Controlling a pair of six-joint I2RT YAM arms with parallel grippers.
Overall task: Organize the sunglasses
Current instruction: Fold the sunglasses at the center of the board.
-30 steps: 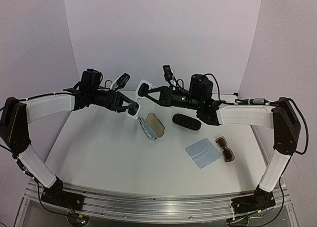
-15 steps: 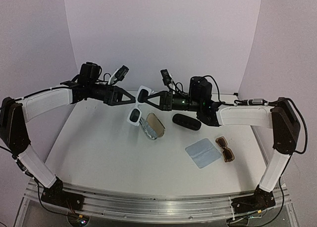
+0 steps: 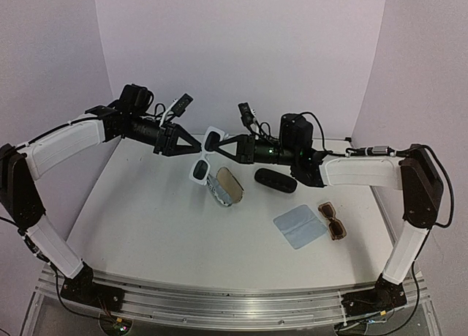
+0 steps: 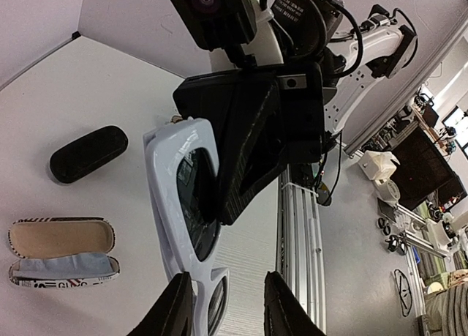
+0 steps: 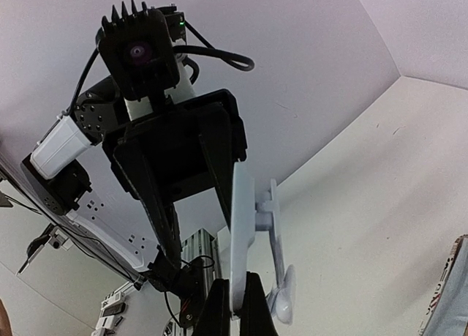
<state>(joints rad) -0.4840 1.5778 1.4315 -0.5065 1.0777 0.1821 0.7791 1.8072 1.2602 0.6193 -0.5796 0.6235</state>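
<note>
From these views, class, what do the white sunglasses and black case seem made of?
White sunglasses: probably moulded plastic, glossy; the chunky frame shows smooth highlights. Black case: a smooth, slightly shiny shell, perhaps plastic or faux leather; unclear which.

The white sunglasses (image 4: 162, 204) look smooth glossy plastic (the table (image 3: 146, 219) is matt)

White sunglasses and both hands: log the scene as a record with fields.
white sunglasses: held in the air
right hand: shut on the white sunglasses' frame
left hand: open, beside the frame's middle
brown sunglasses: on the table beside the blue cloth
patterned case: open, on the table
black case: closed, on the table
</note>
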